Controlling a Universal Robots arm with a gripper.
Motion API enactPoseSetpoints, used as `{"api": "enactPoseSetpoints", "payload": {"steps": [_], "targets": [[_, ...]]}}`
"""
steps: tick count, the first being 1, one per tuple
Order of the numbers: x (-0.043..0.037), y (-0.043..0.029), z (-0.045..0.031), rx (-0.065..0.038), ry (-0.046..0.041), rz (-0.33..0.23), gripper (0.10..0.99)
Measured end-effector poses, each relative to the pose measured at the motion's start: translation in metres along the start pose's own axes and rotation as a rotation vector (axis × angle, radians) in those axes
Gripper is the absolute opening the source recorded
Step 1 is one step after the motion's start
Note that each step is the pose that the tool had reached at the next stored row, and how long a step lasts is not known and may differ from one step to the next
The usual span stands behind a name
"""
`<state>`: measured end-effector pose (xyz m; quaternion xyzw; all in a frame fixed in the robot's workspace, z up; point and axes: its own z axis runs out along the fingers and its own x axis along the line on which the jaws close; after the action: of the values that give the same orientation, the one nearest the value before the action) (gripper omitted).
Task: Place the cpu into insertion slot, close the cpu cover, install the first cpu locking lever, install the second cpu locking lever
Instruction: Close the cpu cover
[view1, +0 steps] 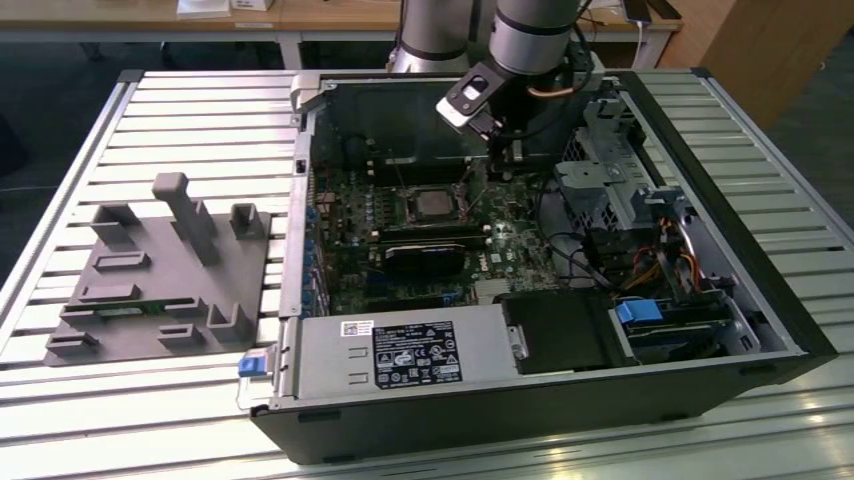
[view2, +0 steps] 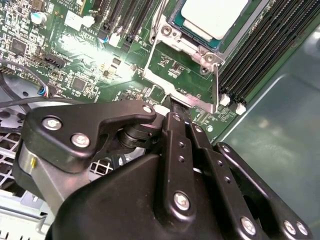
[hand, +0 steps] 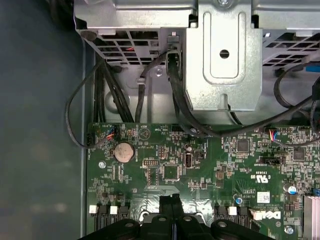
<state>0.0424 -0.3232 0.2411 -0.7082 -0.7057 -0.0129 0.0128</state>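
Cpu (view2: 212, 17) seemingly seated in open computer case (view1: 534, 412) on slatted table (view1: 174, 120).

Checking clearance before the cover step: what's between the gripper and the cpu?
In the second wrist view, the open cpu cover: its silvery frame, with green board showing through the window, lies between the gripper and the cpu.

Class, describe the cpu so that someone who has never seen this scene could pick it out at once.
In the open computer case, look on the green circuit board beside the long black slots for the square insertion slot. The cpu is the solid silvery-grey square lying in it, unlike the windowed cpu cover alongside.
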Motion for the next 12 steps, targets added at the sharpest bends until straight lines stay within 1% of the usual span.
{"api": "enactPoseSetpoints", "payload": {"steps": [7, 12], "targets": [[0.0000, -0.0024, 0.0000, 0.000, 0.0000, 0.000, 0.106], [0.0000, -0.0075, 0.0001, 0.000, 0.0000, 0.000, 0.106]]}}
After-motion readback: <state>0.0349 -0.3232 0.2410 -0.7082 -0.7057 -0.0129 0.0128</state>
